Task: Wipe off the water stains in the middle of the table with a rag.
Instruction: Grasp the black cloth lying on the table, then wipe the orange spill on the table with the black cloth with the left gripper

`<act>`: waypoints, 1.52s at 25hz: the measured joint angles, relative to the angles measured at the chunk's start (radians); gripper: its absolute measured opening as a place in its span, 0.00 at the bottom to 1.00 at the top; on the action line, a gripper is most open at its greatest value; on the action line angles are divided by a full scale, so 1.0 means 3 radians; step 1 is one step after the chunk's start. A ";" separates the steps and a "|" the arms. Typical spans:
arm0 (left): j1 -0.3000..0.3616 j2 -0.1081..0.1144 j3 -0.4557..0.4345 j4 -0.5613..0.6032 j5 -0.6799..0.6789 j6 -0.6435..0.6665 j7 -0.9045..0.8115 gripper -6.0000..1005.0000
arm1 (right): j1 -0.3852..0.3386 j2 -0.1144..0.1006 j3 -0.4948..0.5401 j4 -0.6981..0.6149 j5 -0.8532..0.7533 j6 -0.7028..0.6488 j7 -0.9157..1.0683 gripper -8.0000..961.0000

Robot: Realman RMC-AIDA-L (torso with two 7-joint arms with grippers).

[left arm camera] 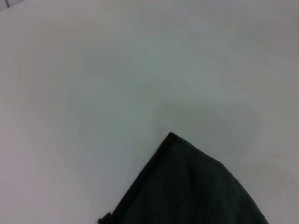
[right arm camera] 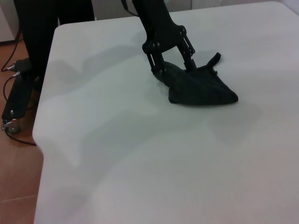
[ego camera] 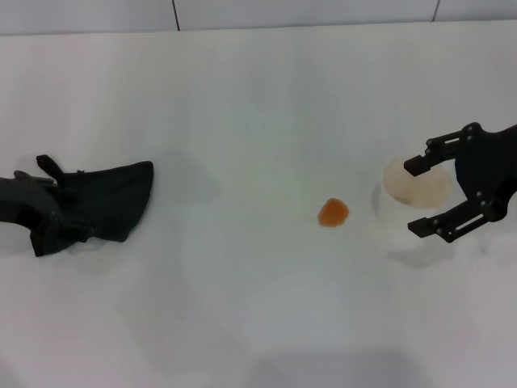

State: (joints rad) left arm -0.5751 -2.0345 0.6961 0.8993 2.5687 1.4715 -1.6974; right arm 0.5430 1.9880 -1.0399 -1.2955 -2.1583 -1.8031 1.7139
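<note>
While the left gripper [ego camera: 50,212] stood open by the rag [ego camera: 101,206] at the frame's left edge, the orange stain [ego camera: 333,212] sat right of centre, where a careless sweep risked toppling the cup [ego camera: 412,202] inside the right gripper's [ego camera: 423,196] wide-spread fingers.

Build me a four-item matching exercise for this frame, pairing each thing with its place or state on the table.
Things:
1. rag
2. water stains
3. paper cup
4. left gripper

Places or states:
A. between the open fingers of the right gripper, on the robot's right
B. a small orange blot near the middle of the table, uncovered
C. lying dark and crumpled on the robot's left side of the table
D. down at the near edge of the rag, fingers on the cloth

Pairs: 1-C, 2-B, 3-A, 4-D
</note>
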 joint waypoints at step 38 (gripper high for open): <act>-0.0612 -0.0150 0.0563 -0.0402 -0.0450 0.0119 -0.0371 0.07 | -0.0061 0.0074 0.0034 -0.0065 0.0094 0.0055 -0.0021 0.91</act>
State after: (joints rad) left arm -0.7586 -2.0794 0.8649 0.7786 2.4337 1.5072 -1.8086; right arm 0.5247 2.0103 -1.0298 -1.3150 -2.1301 -1.7865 1.7077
